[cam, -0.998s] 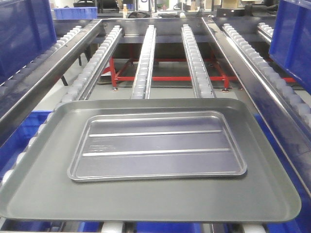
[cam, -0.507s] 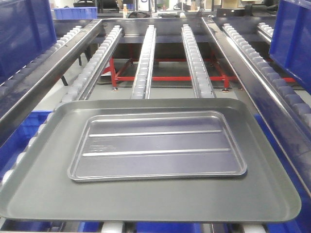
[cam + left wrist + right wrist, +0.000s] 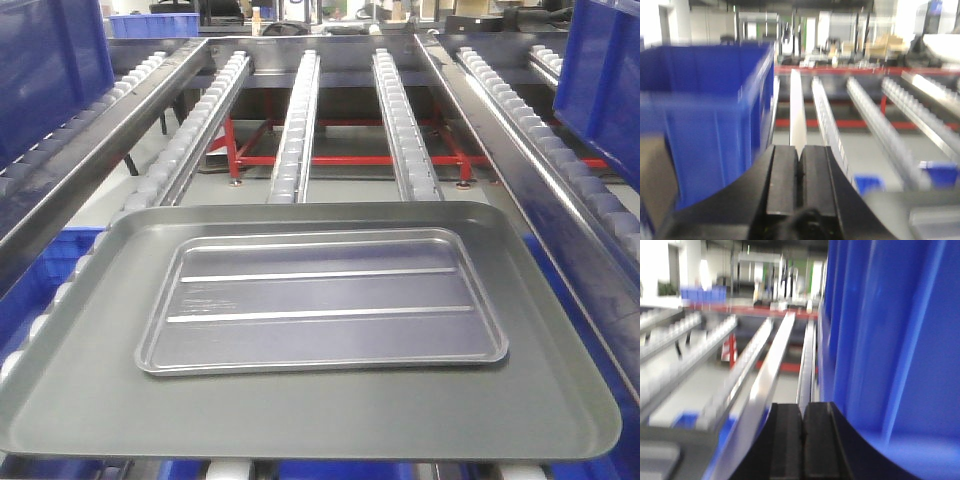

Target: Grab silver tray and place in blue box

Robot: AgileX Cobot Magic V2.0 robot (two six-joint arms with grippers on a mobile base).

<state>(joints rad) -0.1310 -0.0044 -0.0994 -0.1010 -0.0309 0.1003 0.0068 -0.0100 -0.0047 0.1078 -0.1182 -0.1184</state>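
Observation:
The silver tray (image 3: 320, 300), shiny with two long ribs, lies flat inside a larger dull grey tray (image 3: 300, 415) on the roller lanes. A blue box (image 3: 45, 70) stands at the left and another blue box (image 3: 600, 70) at the right. Neither gripper appears in the front view. In the blurred left wrist view my left gripper (image 3: 798, 150) is shut on nothing, beside the left blue box (image 3: 705, 125). My right gripper (image 3: 802, 407) is also shut and empty, close to the ribbed wall of the right blue box (image 3: 890, 340).
Roller rails (image 3: 300, 120) run away from the trays, over a red frame (image 3: 340, 160) below. Slanted steel side rails (image 3: 500, 140) border the lane. Blue bins (image 3: 40, 290) sit lower at the left. A corner of the grey tray (image 3: 660, 460) shows in the right wrist view.
The trays sit very slightly lower and further left in the front view, as if the camera shifted. The silver tray keeps its place inside the grey one.

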